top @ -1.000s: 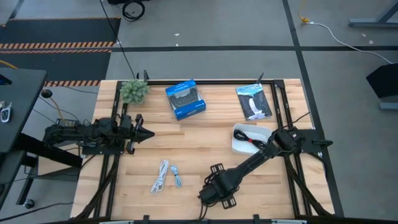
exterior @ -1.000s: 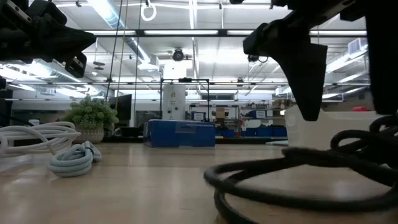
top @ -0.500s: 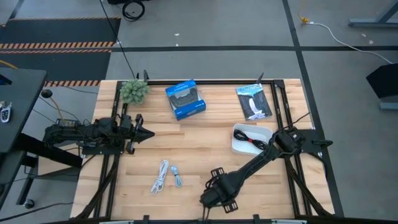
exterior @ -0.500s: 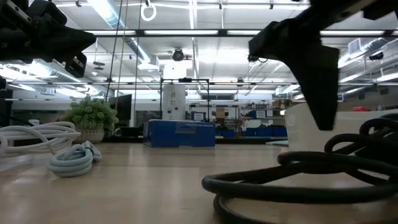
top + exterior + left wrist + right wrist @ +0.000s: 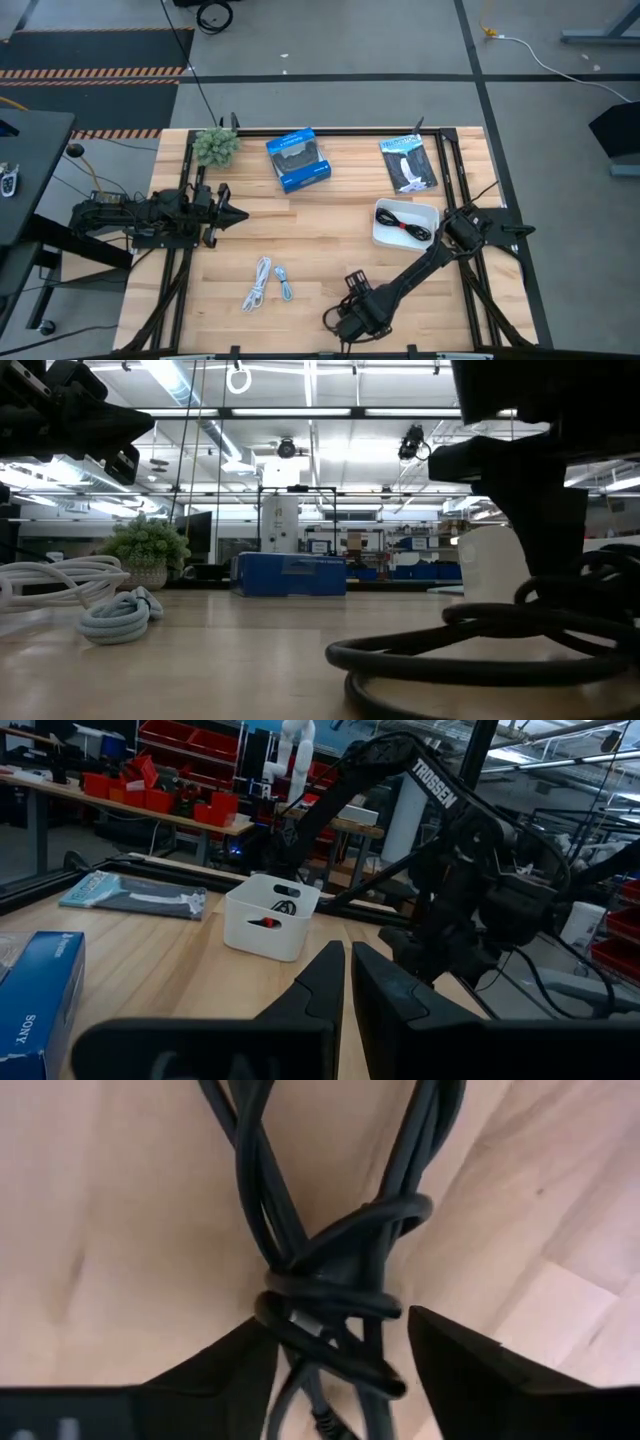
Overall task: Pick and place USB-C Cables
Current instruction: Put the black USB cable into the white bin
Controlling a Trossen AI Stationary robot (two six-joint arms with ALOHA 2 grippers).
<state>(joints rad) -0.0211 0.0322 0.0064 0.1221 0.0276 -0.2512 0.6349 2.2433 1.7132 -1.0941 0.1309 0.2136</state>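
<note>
Right gripper point(image 5: 352, 322) low over the black cable point(image 5: 335, 1295) at the near edge of the surface point(image 5: 330, 225), fingers point(image 5: 470, 1370) spread wide, one on each side of the knotted middle, nothing held yet. Cable directly between the fingers, long axis running away from the wrist, across the gap. Looks ready for closing on the knot.

Bin point(image 5: 385, 235) with another black cable point(image 5: 410, 227) well apart, back toward the right arm's base. White cable point(image 5: 258, 283) and pale cable point(image 5: 284, 284) side by side, off to the left.

Left gripper point(image 5: 238, 215) parked at the left edge, fingers nearly together, empty, far from every cable.
</note>
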